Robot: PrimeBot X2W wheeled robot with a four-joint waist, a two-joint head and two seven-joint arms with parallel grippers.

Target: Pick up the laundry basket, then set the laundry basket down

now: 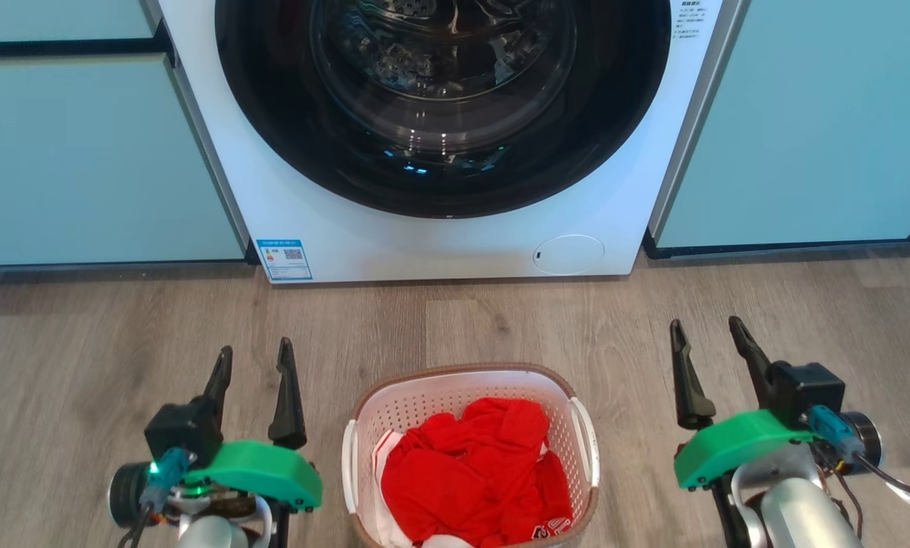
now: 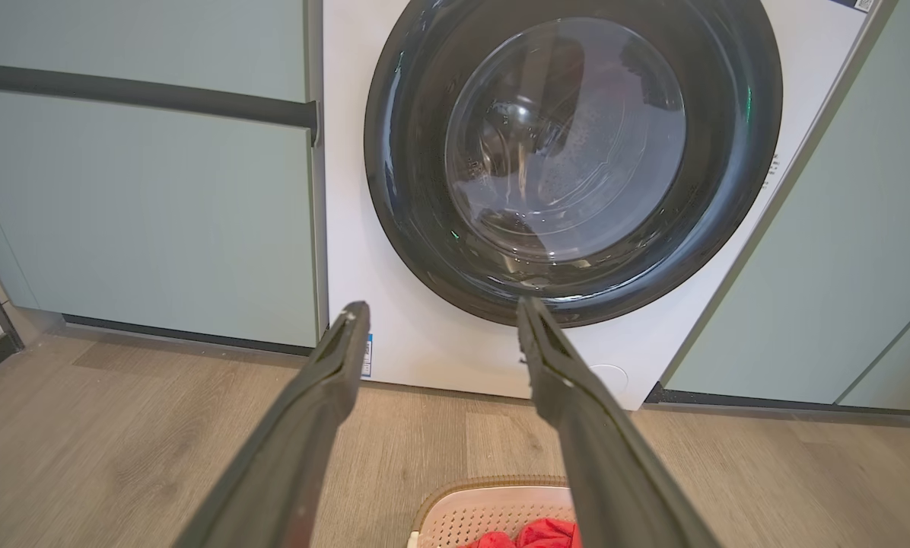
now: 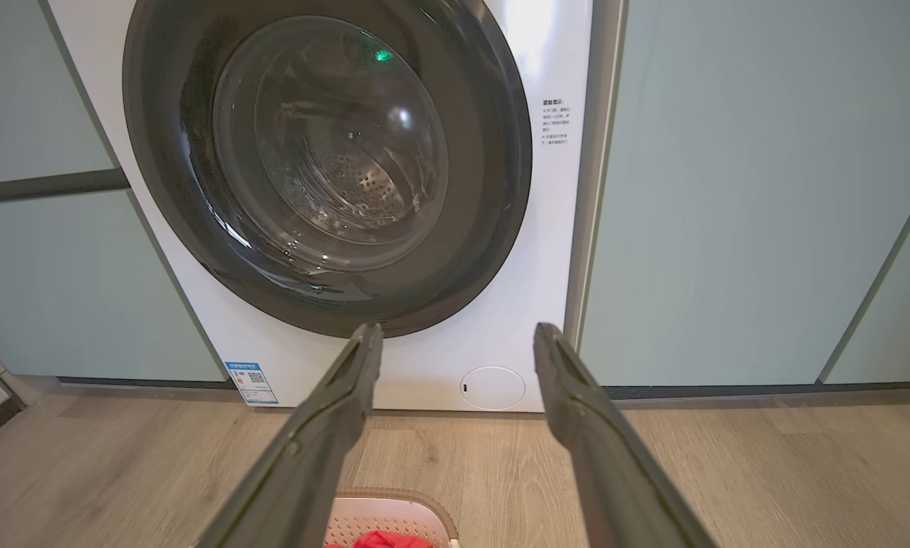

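The laundry basket (image 1: 424,388) stands on the wood floor at the bottom middle of the head view, white with perforated walls, a brown rim and white side handles, holding red cloth (image 1: 470,472). My left gripper (image 1: 256,356) is open to its left, clear of it. To the basket's right, my right gripper (image 1: 706,331) is open and also apart from it. The basket's far rim (image 2: 493,483) peeks in at the bottom of the left wrist view, between and below the open left gripper (image 2: 441,312). In the right wrist view the basket rim (image 3: 394,496) lies below the open right gripper (image 3: 455,335).
A white front-loading washing machine (image 1: 424,243) with a dark round door (image 1: 440,106) stands right behind the basket. Pale green cabinet fronts (image 1: 82,152) flank it on both sides. Bare wood floor (image 1: 501,320) lies between machine and basket.
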